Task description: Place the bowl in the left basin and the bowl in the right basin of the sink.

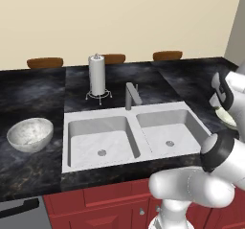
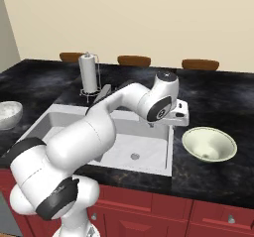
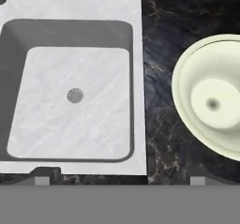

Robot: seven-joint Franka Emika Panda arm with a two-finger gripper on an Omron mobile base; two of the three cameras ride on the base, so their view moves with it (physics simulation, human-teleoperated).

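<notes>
The white-grey marbled sink (image 1: 95, 114) is set in the black counter, with the left basin (image 1: 91, 139) and the right basin (image 1: 160, 130) both holding nothing. A marbled grey bowl (image 1: 29, 134) stands on the counter left of the sink. On the counter right of the sink rests a pale yellow-green bowl (image 2: 209, 144), upright. My gripper (image 3: 123, 178) hangs open above the counter strip between the right basin (image 3: 70, 110) and the pale bowl (image 3: 213, 103). Its fingertips (image 3: 44, 176) stand wide apart, and nothing is between them.
A grey angular faucet (image 1: 131, 96) rises behind the ridge between the basins. A paper towel roll on a wire stand (image 1: 97, 77) is behind the left basin. Three brown stool tops (image 1: 45, 62) line the counter's far edge. Red cabinet fronts (image 1: 110, 206) lie below.
</notes>
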